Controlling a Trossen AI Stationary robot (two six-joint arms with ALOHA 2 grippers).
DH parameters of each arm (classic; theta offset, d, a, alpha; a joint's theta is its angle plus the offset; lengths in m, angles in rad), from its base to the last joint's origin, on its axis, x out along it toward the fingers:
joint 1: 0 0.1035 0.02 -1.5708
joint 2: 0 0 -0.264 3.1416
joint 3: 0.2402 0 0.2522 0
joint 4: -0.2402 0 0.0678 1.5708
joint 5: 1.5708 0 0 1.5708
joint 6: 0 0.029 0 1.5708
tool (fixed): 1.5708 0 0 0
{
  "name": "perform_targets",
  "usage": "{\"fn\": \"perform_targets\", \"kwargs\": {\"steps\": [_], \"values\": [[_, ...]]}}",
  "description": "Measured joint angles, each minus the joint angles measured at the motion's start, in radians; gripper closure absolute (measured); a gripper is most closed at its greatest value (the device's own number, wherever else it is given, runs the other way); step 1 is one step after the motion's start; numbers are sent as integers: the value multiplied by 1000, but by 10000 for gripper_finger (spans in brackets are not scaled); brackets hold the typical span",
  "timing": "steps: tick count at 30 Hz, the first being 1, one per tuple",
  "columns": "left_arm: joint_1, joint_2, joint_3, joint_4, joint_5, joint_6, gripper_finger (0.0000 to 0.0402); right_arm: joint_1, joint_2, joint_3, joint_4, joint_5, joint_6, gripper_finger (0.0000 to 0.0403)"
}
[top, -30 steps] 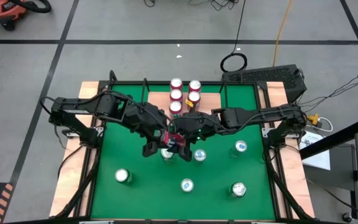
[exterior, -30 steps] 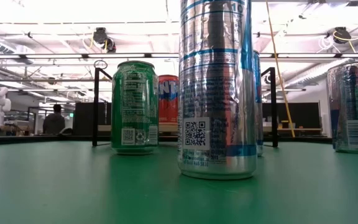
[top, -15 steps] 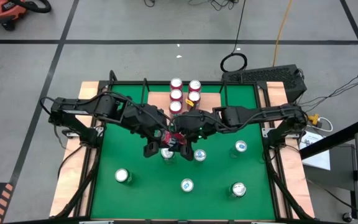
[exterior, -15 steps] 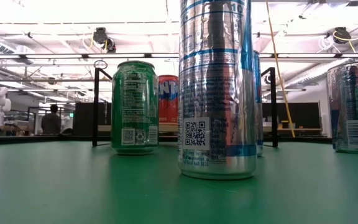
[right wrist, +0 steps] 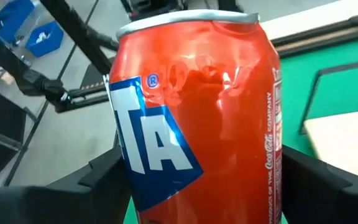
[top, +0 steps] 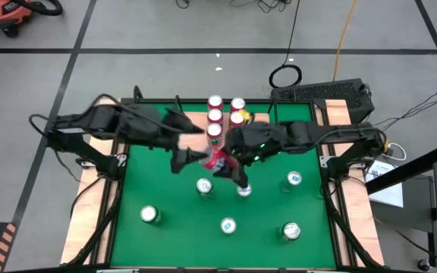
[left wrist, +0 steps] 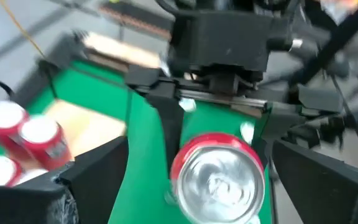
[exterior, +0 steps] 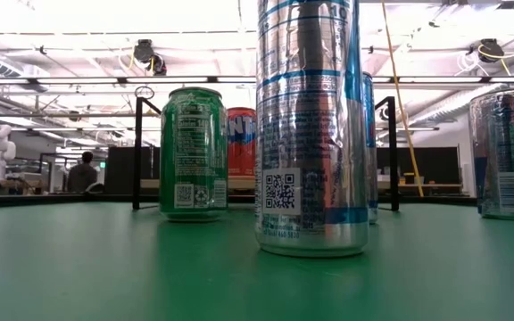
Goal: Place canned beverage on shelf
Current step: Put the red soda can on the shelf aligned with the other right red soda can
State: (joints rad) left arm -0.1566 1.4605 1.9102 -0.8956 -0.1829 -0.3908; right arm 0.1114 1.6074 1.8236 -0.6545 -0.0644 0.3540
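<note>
The orange soda can [right wrist: 197, 112] is glossy painted metal with a bare silvery lid (dented near the rim). The green mat [exterior: 105, 267] looks matt and smooth; the shelf [top: 258, 121] is pale wood.

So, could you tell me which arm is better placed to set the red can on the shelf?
The right. Its gripper holds the red can near the shelf, while the left gripper stands open beside it, empty.

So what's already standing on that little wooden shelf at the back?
Five red cans stand on the shelf; the right arm covers part of the board, so more could hide there.
</note>
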Motion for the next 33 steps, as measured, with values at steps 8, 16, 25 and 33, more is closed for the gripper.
{"fn": "perform_targets", "kwargs": {"steps": [8,16,25,33], "values": [[0,-71,1,105,-217,4,15,-45,-96,0,8,11,-7,97],[-3,-22,1,289,-218,34,15,-89,-153,0,205,11,-2,97],[-3,25,0,356,-202,58,15,-127,-161,1,329,40,20,97],[13,33,0,346,-185,57,14,-153,-160,1,396,41,49,96]]}}
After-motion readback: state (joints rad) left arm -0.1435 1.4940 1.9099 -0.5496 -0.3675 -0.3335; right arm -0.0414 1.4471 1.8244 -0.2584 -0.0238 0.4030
